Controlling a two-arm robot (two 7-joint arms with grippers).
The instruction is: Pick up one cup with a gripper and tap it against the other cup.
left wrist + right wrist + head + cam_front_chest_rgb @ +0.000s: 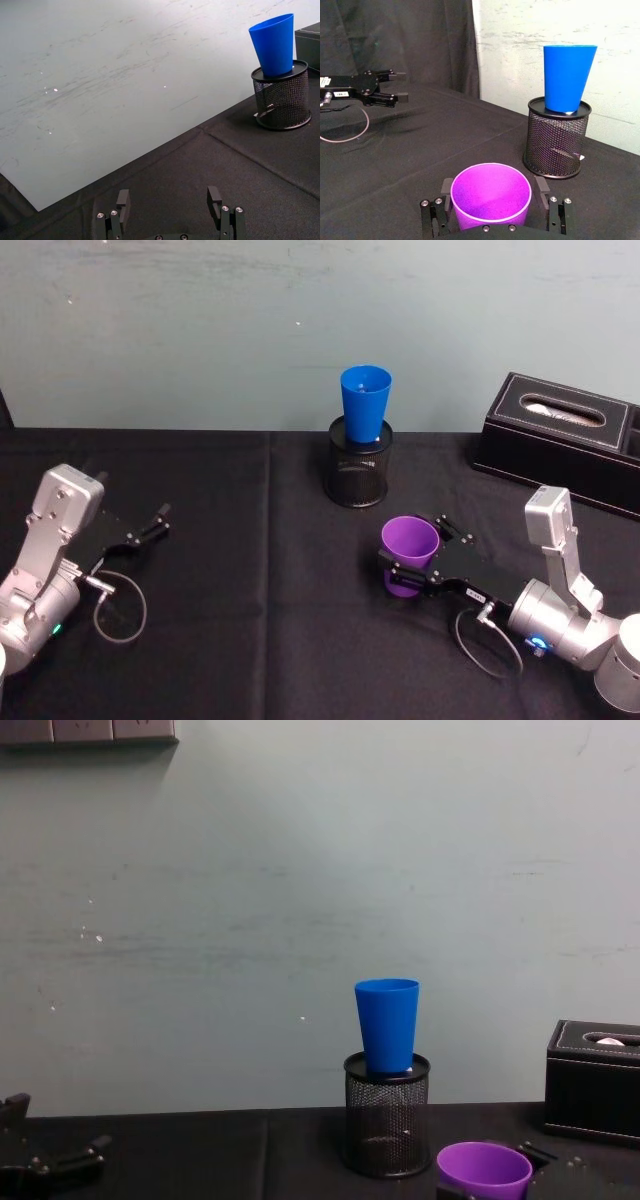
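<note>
Tall cup (365,403) on mesh holder (360,472); wide cup (409,552) before it.

I'm seeing my right gripper (408,562) reaching forward low, fingers open around the purple cup (409,544), my left gripper (158,520) lying parked, fingers spread apart.

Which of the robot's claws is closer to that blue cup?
The right claw, open around the purple cup, sits just in front of the blue cup. The left claw lies open, far off at the table's left.
</note>
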